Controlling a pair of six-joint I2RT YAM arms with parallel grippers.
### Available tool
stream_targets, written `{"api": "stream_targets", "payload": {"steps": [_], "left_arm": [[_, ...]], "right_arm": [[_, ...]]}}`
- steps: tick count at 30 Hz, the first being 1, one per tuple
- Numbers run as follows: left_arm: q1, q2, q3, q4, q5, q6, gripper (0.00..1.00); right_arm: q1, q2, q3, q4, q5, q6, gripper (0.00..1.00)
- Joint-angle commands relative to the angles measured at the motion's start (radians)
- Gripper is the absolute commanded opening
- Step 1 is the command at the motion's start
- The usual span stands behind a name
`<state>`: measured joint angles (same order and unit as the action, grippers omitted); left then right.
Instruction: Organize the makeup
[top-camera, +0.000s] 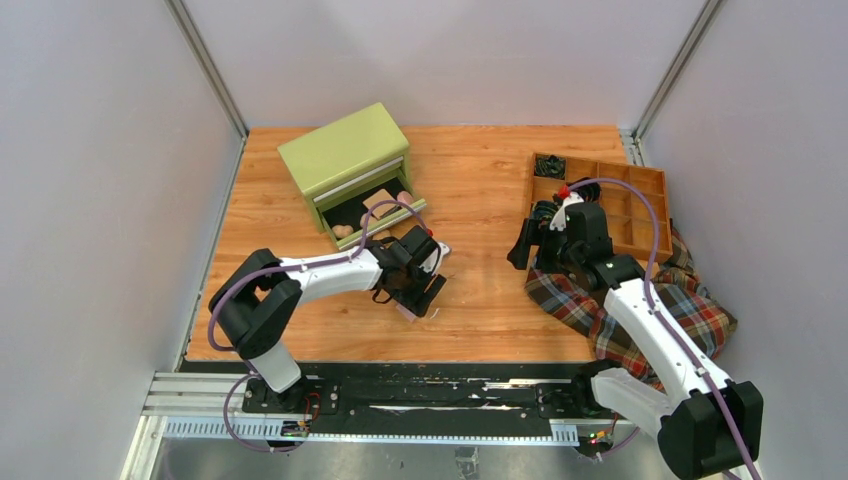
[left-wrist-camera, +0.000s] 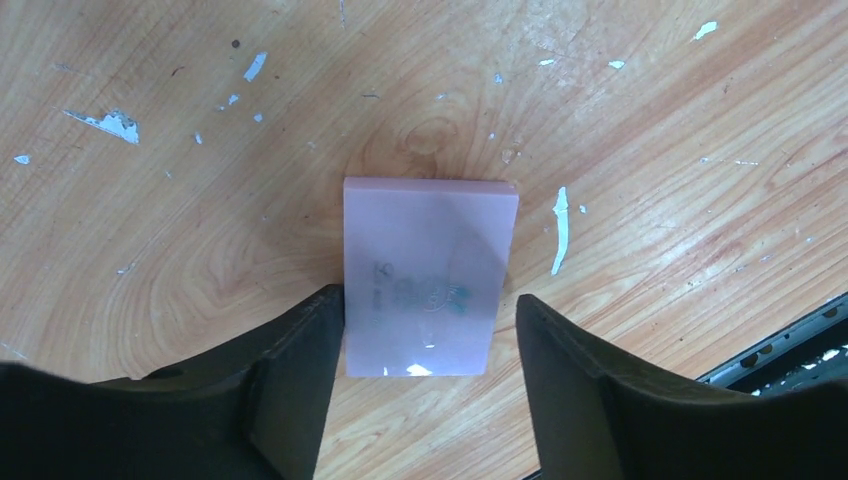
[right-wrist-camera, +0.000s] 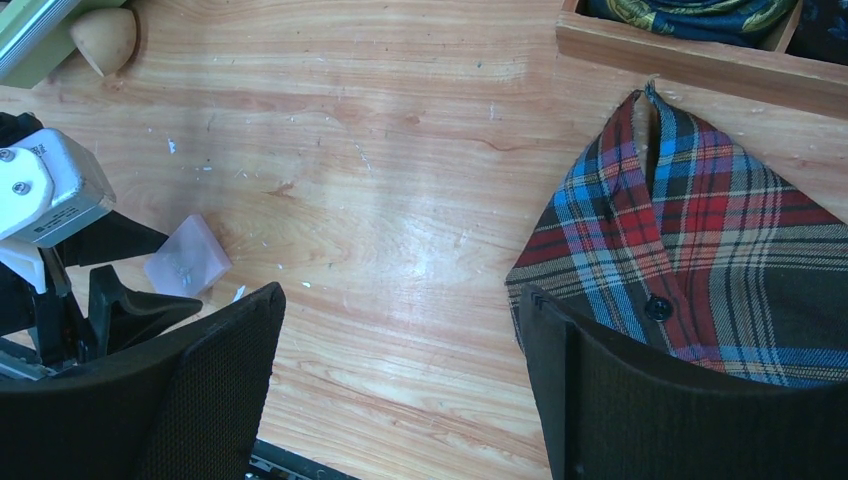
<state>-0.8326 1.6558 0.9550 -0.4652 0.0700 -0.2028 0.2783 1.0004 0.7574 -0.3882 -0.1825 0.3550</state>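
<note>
Two arms over a wooden table (top-camera: 480, 180), seen from above and from each wrist. The left arm reaches rightward from its base, elbow bent, wrist pitched down at the table. The left claw (left-wrist-camera: 430, 302) stands partly open astride the pink pad (left-wrist-camera: 428, 275): one finger (left-wrist-camera: 300, 350) lies against the pad's edge, the other is just clear of the opposite edge, so the pad is bracketed but not gripped. The right arm stretches away from its base over the cloth. The right claw (right-wrist-camera: 400, 298) hangs wide open above bare wood and holds nothing, between the pad and the cloth.

Counts:
- Pink pad: one, lying flat on the table near the middle of the near edge, just in front of the box's open drawer.
- Green box (top-camera: 345, 155): one, towards the far-left corner, with its lower drawer (top-camera: 370, 212) pulled out.
- Contents of the drawer: two tan egg-shaped sponges (top-camera: 343, 231), one pink sponge and one tan square (top-camera: 378, 203).
- Wooden tray (top-camera: 640, 185): one, divided into compartments, at the far-right corner. Black coiled bands (top-camera: 550, 165) lie in its far-left compartment; how many cannot be told.
- Plaid cloth (top-camera: 650, 305): one, crumpled along the right edge, touching the tray's near side.

The table is orange-brown wood grain, flecked with white scuffs around the pad. Plain white walls close it in on three sides, with metal posts in the far corners. A black rail (top-camera: 420, 392) along the near edge carries both arm bases.
</note>
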Motion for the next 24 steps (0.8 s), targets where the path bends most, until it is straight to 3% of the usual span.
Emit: {"api": "stream_targets", "payload": {"steps": [1, 5, 14, 18, 21, 24], "left_arm": [[-0.003, 0.038, -0.025, -0.009, 0.03, -0.044, 0.64], [-0.007, 0.019, -0.008, -0.018, -0.02, -0.052, 0.5], [0.014, -0.158, 0.2, -0.198, -0.366, 0.07, 0.49], [0.114, -0.166, 0.319, -0.213, -0.415, 0.131, 0.49], [0.221, -0.102, 0.396, -0.174, -0.397, 0.132, 0.49], [0.256, -0.01, 0.478, -0.156, -0.436, 0.135, 0.49]], "right_arm": [[-0.015, -0.007, -0.013, 0.016, -0.011, 0.012, 0.86], [-0.016, -0.003, -0.013, 0.019, -0.01, 0.01, 0.86], [-0.016, -0.001, -0.01, 0.023, -0.008, 0.004, 0.86], [-0.016, -0.007, -0.011, 0.022, -0.008, 0.007, 0.86], [-0.016, -0.014, -0.013, 0.022, -0.011, 0.01, 0.86], [-0.016, -0.029, -0.015, 0.016, -0.016, 0.014, 0.85]]}}
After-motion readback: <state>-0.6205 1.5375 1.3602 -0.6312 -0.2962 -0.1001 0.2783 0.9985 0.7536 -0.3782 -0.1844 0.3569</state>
